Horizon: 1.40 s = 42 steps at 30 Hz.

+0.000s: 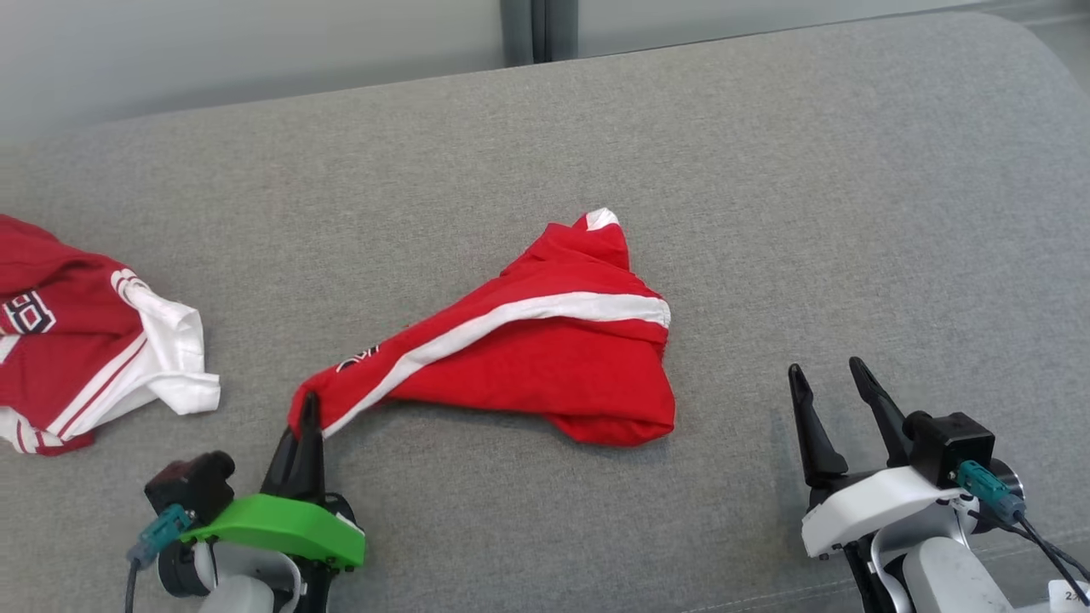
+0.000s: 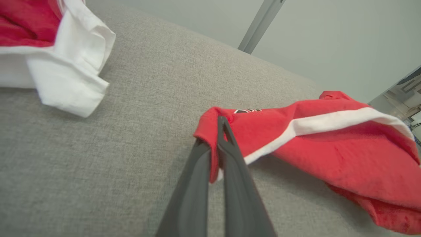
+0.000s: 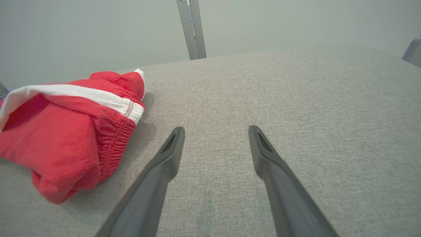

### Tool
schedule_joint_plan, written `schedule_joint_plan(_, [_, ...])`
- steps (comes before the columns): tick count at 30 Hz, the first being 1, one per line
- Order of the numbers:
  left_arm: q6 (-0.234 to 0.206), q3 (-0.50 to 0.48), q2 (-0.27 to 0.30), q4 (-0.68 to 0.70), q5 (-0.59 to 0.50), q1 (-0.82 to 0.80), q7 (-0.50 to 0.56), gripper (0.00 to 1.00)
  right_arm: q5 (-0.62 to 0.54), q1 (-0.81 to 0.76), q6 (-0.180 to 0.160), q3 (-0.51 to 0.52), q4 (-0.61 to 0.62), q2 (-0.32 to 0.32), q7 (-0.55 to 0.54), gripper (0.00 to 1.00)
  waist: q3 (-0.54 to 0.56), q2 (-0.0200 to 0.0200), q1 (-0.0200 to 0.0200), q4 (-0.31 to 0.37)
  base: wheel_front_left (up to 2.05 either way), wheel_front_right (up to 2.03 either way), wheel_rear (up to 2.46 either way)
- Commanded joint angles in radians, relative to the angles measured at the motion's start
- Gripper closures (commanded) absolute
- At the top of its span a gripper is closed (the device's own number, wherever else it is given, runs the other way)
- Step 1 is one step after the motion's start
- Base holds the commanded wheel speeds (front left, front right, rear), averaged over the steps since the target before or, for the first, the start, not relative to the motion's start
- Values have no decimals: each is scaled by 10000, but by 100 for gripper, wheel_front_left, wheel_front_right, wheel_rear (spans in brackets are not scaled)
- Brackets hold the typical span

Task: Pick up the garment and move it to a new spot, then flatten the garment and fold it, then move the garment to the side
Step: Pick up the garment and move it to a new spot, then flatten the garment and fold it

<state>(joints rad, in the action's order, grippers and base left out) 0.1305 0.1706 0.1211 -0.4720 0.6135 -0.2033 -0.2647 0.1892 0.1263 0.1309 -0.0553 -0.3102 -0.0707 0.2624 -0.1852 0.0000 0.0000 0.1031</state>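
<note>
The garment (image 1: 545, 358) is a bright red pair of shorts with a white side stripe, lying crumpled in the middle of the grey cushion. My left gripper (image 1: 308, 407) is shut on its near left corner, and the cloth stretches from there toward the bunched part. In the left wrist view the garment (image 2: 329, 138) has that corner pinched between the two dark fingers of the left gripper (image 2: 221, 122). My right gripper (image 1: 824, 371) stands open at the lower right, apart from the cloth. The right wrist view shows the garment (image 3: 69, 131) left of the open right gripper (image 3: 216, 131).
A second red and white garment (image 1: 85, 340) lies at the left edge of the grey cushion (image 1: 766, 170), and its white sleeve (image 2: 72, 72) shows in the left wrist view. A pale wall with a grey upright strip (image 1: 536, 30) stands behind the cushion.
</note>
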Motion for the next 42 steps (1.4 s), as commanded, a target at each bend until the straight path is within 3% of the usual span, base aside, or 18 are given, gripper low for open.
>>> schedule_joint_plan(1, [-3, -7, -85, -64, -136, 229, 4, 75, 50, -158, -3, -28, -6, -33, 34, 0, 293, 0, 0, -346, 0, 0, 0])
schedule_joint_plan(3, [-5, -177, -202, -162, -133, 398, 4, 0, 93, -227, -3, -73, -22, -48, 32, 0, 403, 0, 0, -497, 0, 0, 0])
schedule_joint_plan(13, [-3, -953, -635, 453, -974, 1045, 2, 0, 486, -127, -3, -290, -166, -56, 32, 0, 841, 0, 0, -1449, 0, 0, 0])
schedule_joint_plan(27, [-3, -149, -694, 1023, -1220, 1244, 4, 0, 2313, 836, -3, -366, -1788, -207, 34, 0, 597, 0, 0, -3238, 0, 0, 0])
schedule_joint_plan(40, [-3, -52, -701, 1182, -1166, 1294, 4, 0, 3967, 1327, -3, -1069, -3331, -366, 32, 0, 397, 0, 0, -3848, 0, 0, 0])
schedule_joint_plan(42, [-5, -47, -701, 1230, -1145, 1259, 4, 0, 4025, 1397, -3, -1134, -3393, -452, 31, 69, 359, 0, 0, -3864, 0, 0, 0])
